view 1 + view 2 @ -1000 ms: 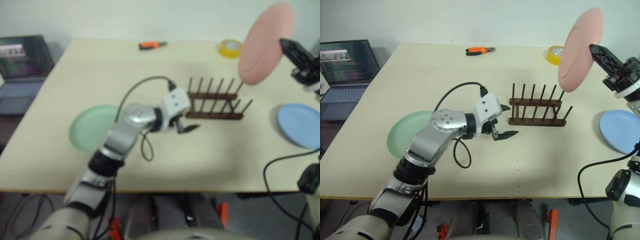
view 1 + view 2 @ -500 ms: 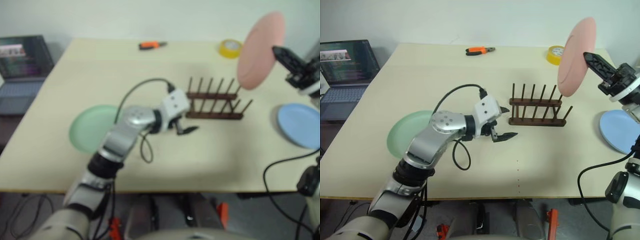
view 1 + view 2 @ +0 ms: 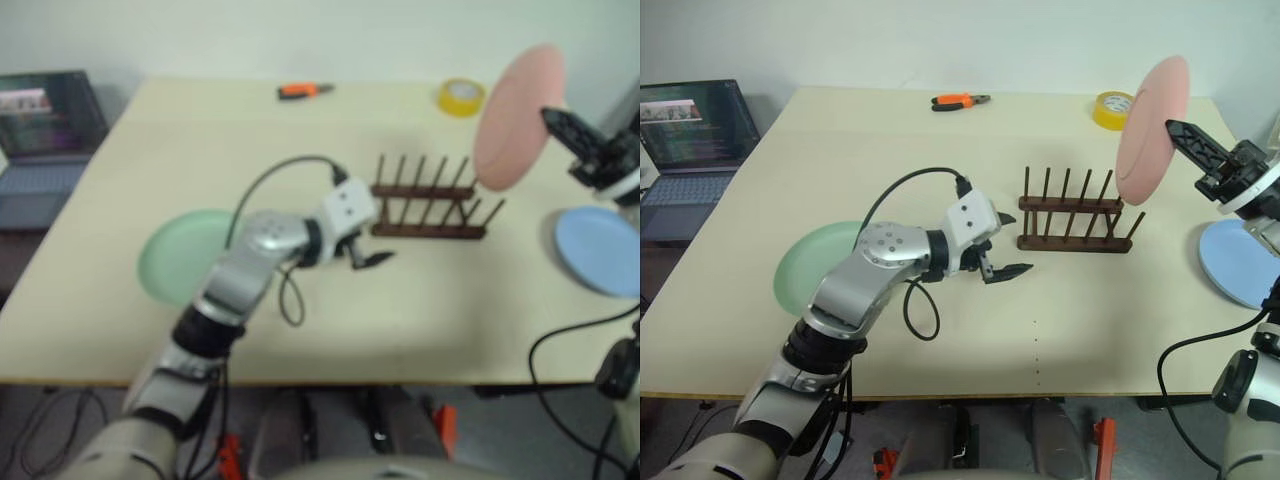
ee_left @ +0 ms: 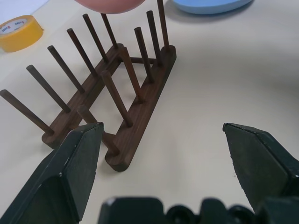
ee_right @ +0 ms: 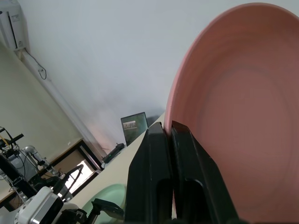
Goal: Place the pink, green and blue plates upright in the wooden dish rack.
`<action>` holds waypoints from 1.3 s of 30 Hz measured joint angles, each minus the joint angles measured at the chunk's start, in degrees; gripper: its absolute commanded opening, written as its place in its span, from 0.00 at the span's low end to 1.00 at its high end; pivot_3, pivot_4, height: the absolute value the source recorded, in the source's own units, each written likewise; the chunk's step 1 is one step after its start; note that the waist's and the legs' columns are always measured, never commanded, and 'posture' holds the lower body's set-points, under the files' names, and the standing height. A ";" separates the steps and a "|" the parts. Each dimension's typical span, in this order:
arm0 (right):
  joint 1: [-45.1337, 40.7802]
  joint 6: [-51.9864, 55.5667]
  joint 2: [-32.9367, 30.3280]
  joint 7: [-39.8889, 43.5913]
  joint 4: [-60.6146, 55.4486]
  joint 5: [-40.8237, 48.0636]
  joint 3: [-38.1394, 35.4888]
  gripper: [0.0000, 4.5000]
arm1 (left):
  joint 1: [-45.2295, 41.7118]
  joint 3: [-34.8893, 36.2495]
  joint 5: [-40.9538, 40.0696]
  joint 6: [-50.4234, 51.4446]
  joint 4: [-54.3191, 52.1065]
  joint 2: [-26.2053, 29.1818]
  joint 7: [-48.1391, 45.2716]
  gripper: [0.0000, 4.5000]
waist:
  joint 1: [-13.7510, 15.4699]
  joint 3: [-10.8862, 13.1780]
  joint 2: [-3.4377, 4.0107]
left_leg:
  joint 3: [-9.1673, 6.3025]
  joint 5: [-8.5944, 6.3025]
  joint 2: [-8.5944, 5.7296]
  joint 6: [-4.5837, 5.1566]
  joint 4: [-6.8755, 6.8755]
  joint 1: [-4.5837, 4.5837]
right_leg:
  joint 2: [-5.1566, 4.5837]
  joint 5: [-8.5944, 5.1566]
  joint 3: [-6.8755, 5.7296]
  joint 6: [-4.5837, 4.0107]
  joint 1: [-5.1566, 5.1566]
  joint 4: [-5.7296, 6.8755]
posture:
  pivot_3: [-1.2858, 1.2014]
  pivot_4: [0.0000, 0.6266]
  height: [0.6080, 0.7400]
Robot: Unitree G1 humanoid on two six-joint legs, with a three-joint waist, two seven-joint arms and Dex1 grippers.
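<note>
The pink plate (image 3: 1152,130) hangs upright in the air just above the right end of the wooden dish rack (image 3: 1075,215). My right gripper (image 3: 1174,128) is shut on its rim, fingers (image 5: 161,154) pinched against the plate's edge (image 5: 233,121). The green plate (image 3: 805,268) lies flat on the table at the left, partly behind my left arm. At the right edge the blue plate (image 3: 1237,262) lies flat. My left gripper (image 3: 1017,243) stands open and empty, low over the table by the rack's left end (image 4: 117,154).
A yellow tape roll (image 3: 1112,108) and orange-handled pliers (image 3: 960,101) lie at the table's far side. An open laptop (image 3: 685,140) sits off the table's left. A black cable (image 3: 910,195) loops over my left arm.
My right gripper has lowered the pink plate toward the rack's right end, and the plate now faces more edge-on. The left arm has stayed still.
</note>
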 measured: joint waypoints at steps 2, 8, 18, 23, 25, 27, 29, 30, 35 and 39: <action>0.06 0.00 -0.08 0.01 0.00 -0.13 0.11 0.00 | 0.00 0.00 -0.01 0.09 0.00 0.07 0.00 1.00 | 0.00 0.00 0.00 | 0.00 0.00 0.00 0.00 0.00 0.00 | 0.00 0.00 0.00 0.01 0.00 -0.01 | 0.52 0.24 1.00; 1.46 0.05 -1.29 0.60 -0.01 -1.82 2.13 0.00 | 0.00 0.00 -0.02 0.11 -0.01 0.11 0.00 1.00 | 0.00 0.00 0.00 | 0.01 0.00 0.00 0.00 0.00 0.00 | 0.00 -0.01 0.00 0.02 0.00 -0.01 | 0.52 0.24 1.00; 1.76 0.21 -2.63 1.67 0.00 -2.27 3.59 0.00 | 0.41 -0.11 -0.05 0.22 -0.71 -0.11 0.07 1.00 | 0.02 0.00 0.00 | -0.01 0.00 0.00 0.00 0.00 -0.01 | 0.00 -0.02 0.01 0.03 0.00 -0.01 | 0.52 0.24 1.00; 1.82 -0.02 -3.13 1.71 0.16 -4.16 4.88 0.00 | 0.59 -0.18 -0.01 0.34 -0.77 -0.09 0.10 1.00 | 0.03 0.00 0.00 | 0.00 0.00 0.00 0.00 0.01 -0.01 | 0.00 -0.03 0.00 0.05 0.00 0.00 | 0.52 0.24 1.00; 1.83 -0.15 -3.14 1.64 0.17 -4.65 5.36 0.00 | 0.64 -0.22 0.01 0.35 -0.77 -0.09 0.11 1.00 | 0.03 0.00 0.00 | 0.00 0.00 0.00 0.00 0.00 -0.01 | 0.00 -0.03 0.00 0.05 0.00 -0.01 | 0.52 0.24 1.00; 1.82 -0.41 -3.16 1.44 0.16 -5.08 5.59 0.00 | 0.65 -0.26 0.02 0.35 -0.77 -0.08 0.12 1.00 | 0.03 0.00 0.00 | 0.00 0.00 0.00 0.00 0.00 -0.01 | 0.00 -0.03 0.00 0.05 0.00 -0.01 | 0.52 0.24 1.00; 1.83 -0.71 -3.26 1.10 0.20 -6.16 5.65 0.00 | 0.65 -0.33 0.03 0.36 -0.77 -0.07 0.12 1.00 | 0.03 0.00 0.00 | 0.01 0.00 -0.01 0.00 0.01 -0.01 | 0.00 -0.03 0.00 0.05 0.00 0.00 | 0.52 0.24 1.00; 1.83 -0.75 -3.25 1.08 0.23 -6.29 5.70 0.00 | 0.65 -0.37 0.03 0.36 -0.77 -0.07 0.12 1.00 | 0.03 0.00 0.00 | 0.01 0.00 -0.01 0.00 0.01 -0.01 | 0.00 -0.03 0.00 0.05 0.00 0.00 | 0.52 0.24 1.00; 1.85 -1.20 -3.25 0.79 0.23 -6.86 5.75 0.00 | 0.65 -0.77 0.06 0.36 -0.77 -0.07 0.13 1.00 | 0.04 0.00 0.00 | 0.00 0.00 -0.01 0.00 0.01 -0.01 | 0.00 -0.03 0.00 0.05 0.00 -0.01 | 0.52 0.24 1.00; 2.44 -2.83 -3.32 0.63 0.08 -8.70 6.59 0.10 | 0.65 -0.77 0.06 0.36 -0.76 -0.05 0.13 1.00 | 0.07 0.00 0.00 | 0.01 0.00 -0.01 0.00 0.01 -0.01 | 0.00 -0.03 0.00 0.06 0.00 -0.01 | 0.52 0.24 1.00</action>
